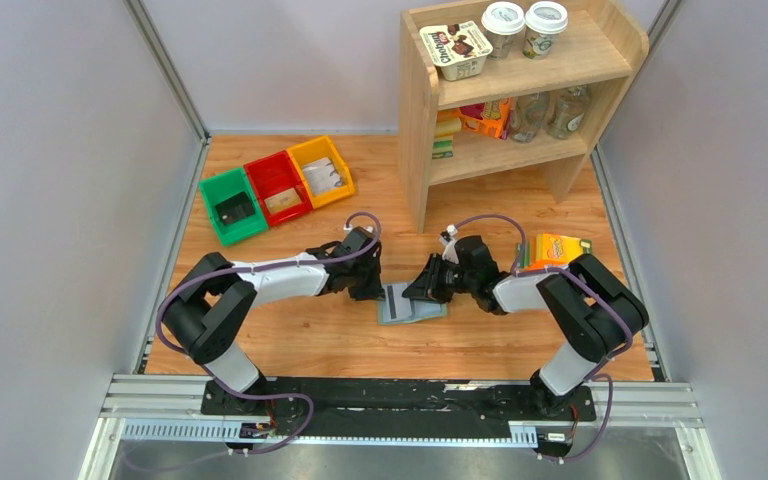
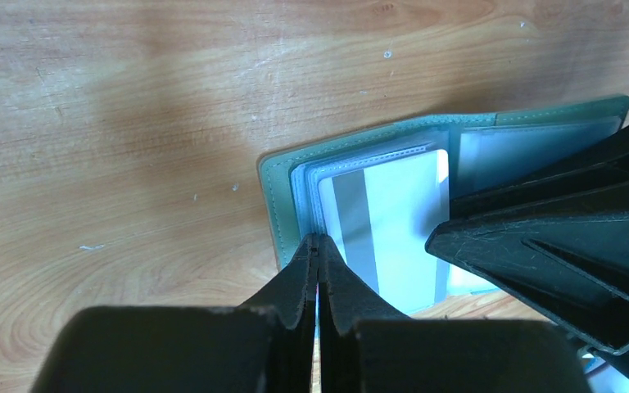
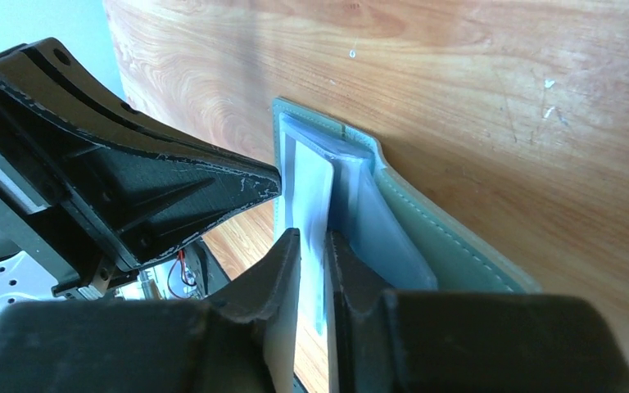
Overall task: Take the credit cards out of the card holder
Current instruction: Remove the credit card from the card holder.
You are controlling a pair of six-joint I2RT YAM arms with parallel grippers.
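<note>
The card holder (image 1: 415, 310) lies open on the wooden table between my two grippers. It is grey-green with pale blue clear sleeves, and it also shows in the left wrist view (image 2: 272, 196) and the right wrist view (image 3: 442, 237). My left gripper (image 1: 376, 292) is at its left edge. The jaws (image 2: 318, 241) are shut, with their tips pinched on the free edge of the sleeves. A white card (image 2: 393, 221) with a grey stripe sits in the top sleeve. My right gripper (image 1: 424, 288) comes from the right. It (image 3: 313, 244) is closing on that card (image 3: 307, 188) and its sleeve.
An orange carton with green ends (image 1: 558, 248) lies by my right arm. A wooden shelf (image 1: 520, 95) with cups and bottles stands at the back right. Green (image 1: 230, 205), red (image 1: 278, 187) and yellow (image 1: 322, 170) bins sit at the back left.
</note>
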